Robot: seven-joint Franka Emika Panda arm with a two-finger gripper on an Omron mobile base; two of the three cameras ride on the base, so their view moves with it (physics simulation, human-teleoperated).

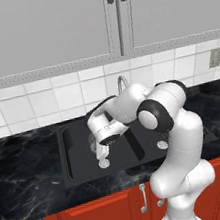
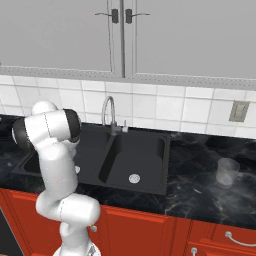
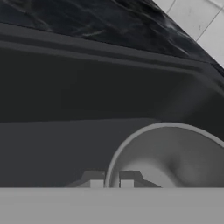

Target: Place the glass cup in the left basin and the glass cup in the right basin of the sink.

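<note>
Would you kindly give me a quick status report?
Gripper shut on glass cup, over left basin. Second glass cup on counter. Nothing blocking.

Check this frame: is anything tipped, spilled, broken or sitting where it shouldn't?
Nothing stands out. One glass cup is upright in the shut gripper, which pinches its rim over the left basin of the sink. The other glass cup stands upright on the counter right of the sink. No spill or damage shows.
</note>
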